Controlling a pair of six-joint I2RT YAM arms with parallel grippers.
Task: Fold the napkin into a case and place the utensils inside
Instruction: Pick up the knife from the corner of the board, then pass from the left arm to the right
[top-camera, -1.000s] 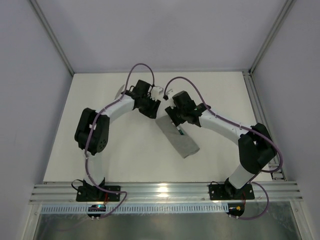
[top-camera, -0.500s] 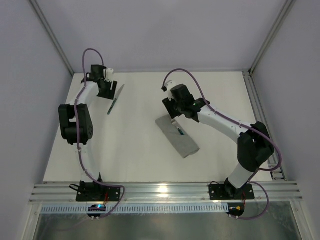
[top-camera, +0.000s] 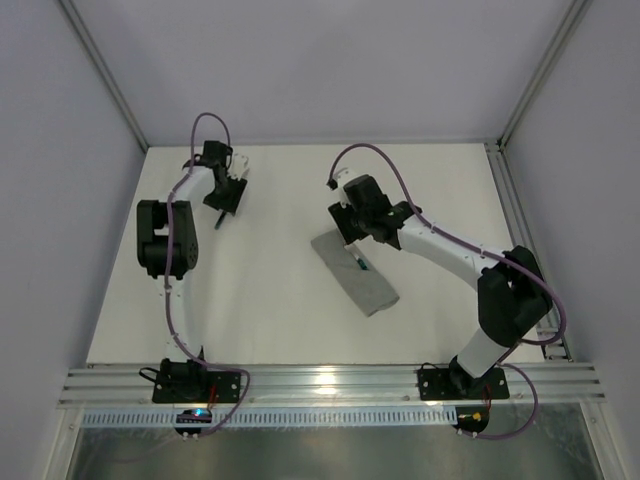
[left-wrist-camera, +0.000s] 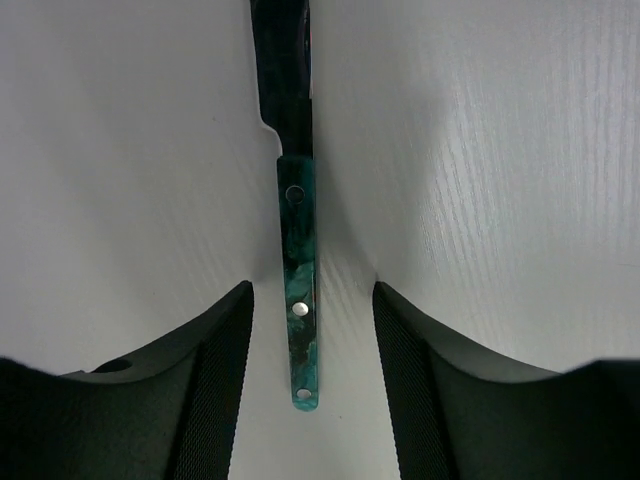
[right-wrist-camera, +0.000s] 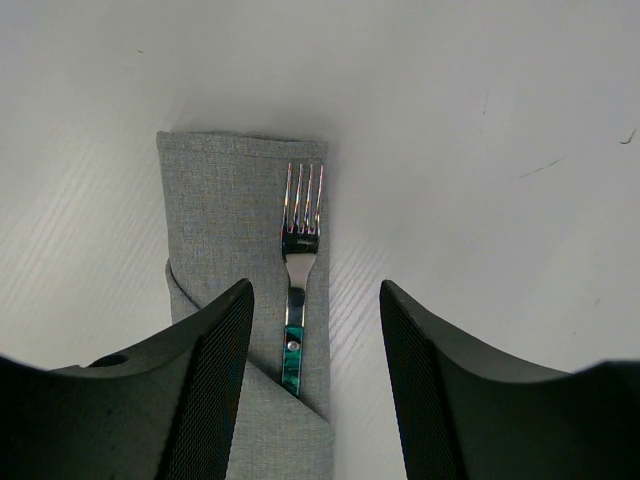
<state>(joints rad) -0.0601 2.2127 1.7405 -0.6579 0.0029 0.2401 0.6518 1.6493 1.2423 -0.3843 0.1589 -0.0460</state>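
Observation:
The napkin lies folded as a narrow grey case (top-camera: 365, 285) (right-wrist-camera: 225, 220) in the middle of the table. The fork (right-wrist-camera: 298, 260) (top-camera: 360, 264) rests on it, its teal handle tucked under the diagonal fold and its tines bare. My right gripper (top-camera: 347, 225) (right-wrist-camera: 315, 390) hovers open over the case's far end, holding nothing. The knife (left-wrist-camera: 300, 290) (top-camera: 217, 218) lies on the bare table at the far left, with a dark blade and a teal marbled handle. My left gripper (top-camera: 226, 195) (left-wrist-camera: 312, 400) is open astride the handle, with a gap on each side.
A metal rail (top-camera: 330, 385) runs along the near edge where both arm bases are bolted. Another rail (top-camera: 510, 200) lines the right side. Pale walls close in the table (top-camera: 280, 310) at the back and on both sides.
My left arm swung from the middle out to the far left and settled over the knife, its jaws opening on the way. The right gripper stayed by the case's far end.

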